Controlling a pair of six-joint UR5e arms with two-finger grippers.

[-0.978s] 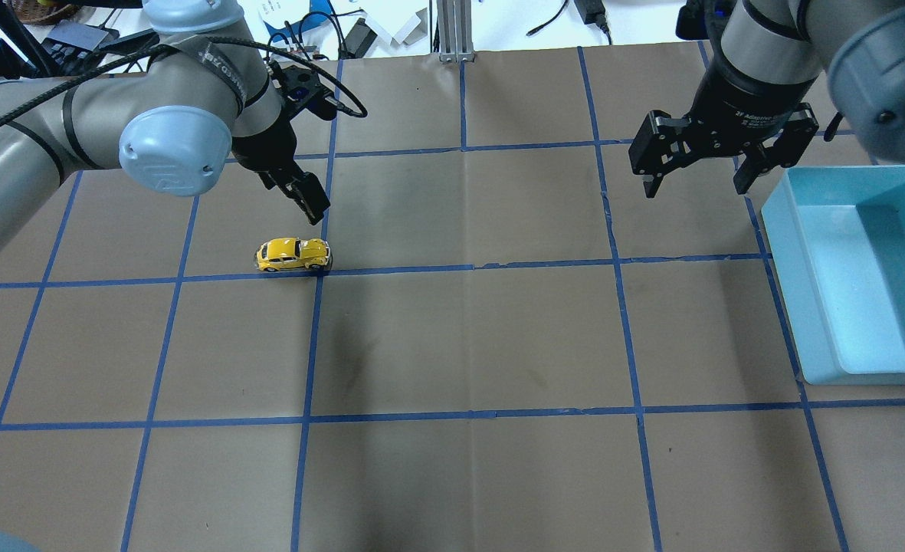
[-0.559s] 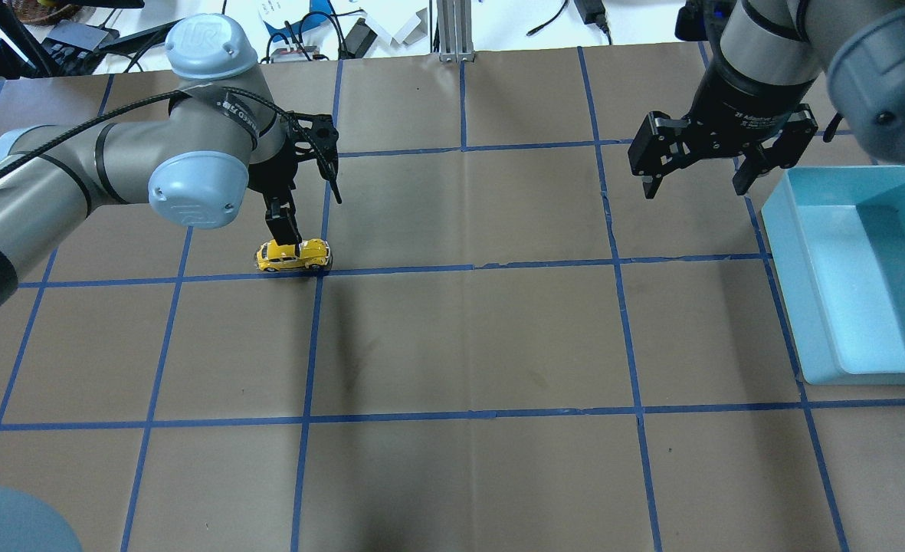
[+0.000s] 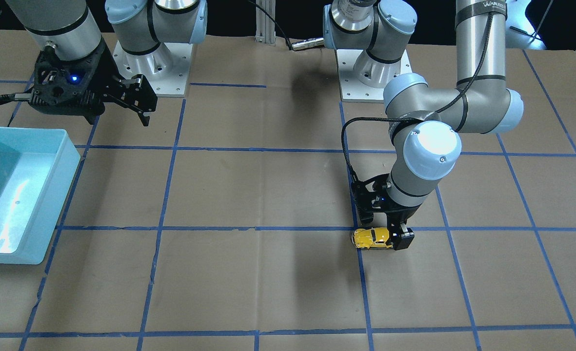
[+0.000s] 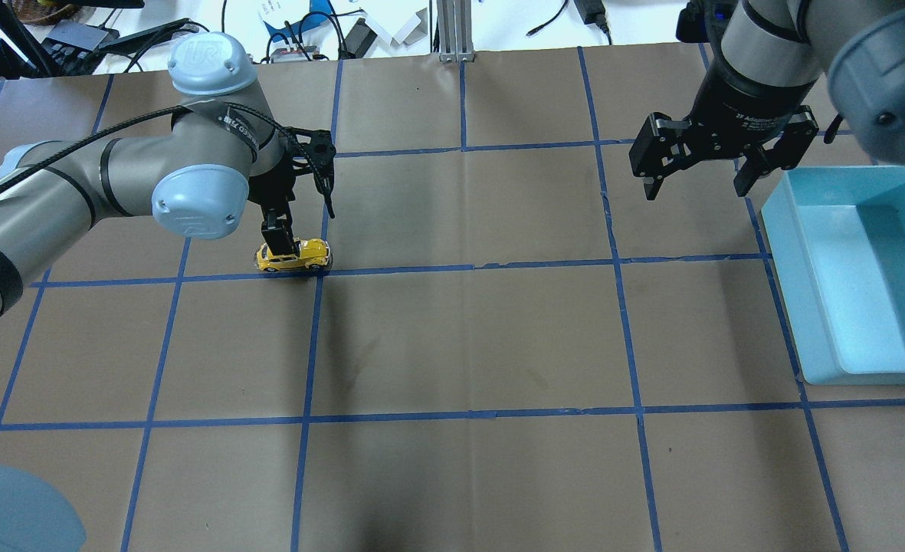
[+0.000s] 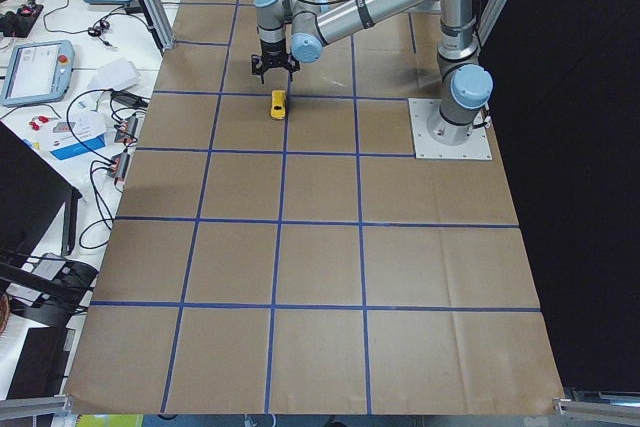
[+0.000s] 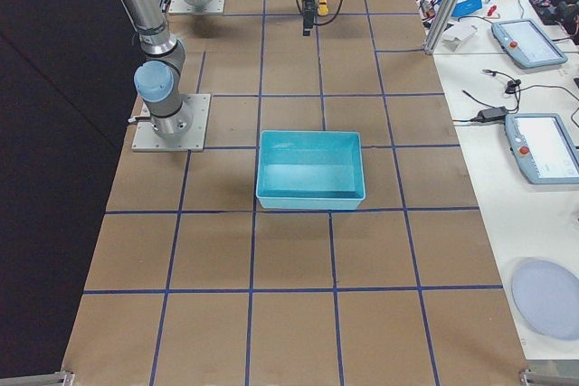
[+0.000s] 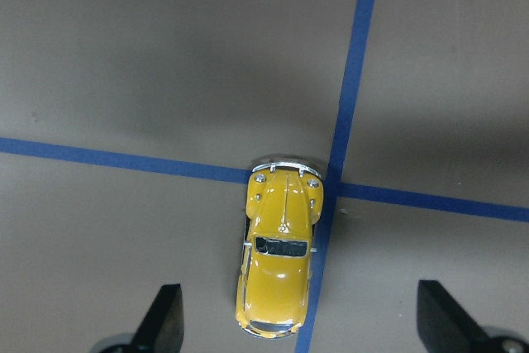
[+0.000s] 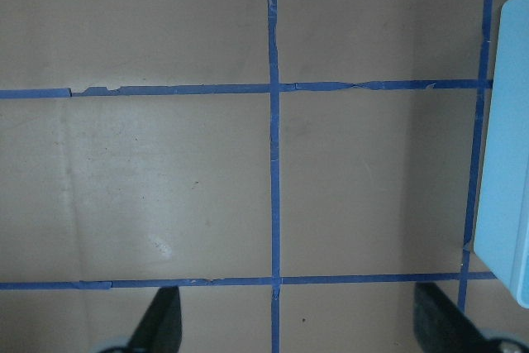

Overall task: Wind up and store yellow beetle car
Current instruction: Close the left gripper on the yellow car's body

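left end effector (image 7: 297, 320) has dropped over the car (image 7: 279, 237), jaws spread either side, not clamped yet. car hasn't moved, sits on table (image 4: 460, 345) at tape crossing (image 7: 331, 188). grasp for wind-up looks next.

Left claw (image 7: 302, 321) points down, fingers spread; right claw (image 4: 696, 188) hovers, likewise spread.

text | "UR" on left arm's joint cap (image 4: 201, 54) | "2F Adaptive" on right hand (image 4: 696, 188)

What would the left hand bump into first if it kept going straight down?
Probably the tiny glossy yellow beetle car: it sits between the left hand's open fingers, slightly off-centre, with the brown paper table beneath.
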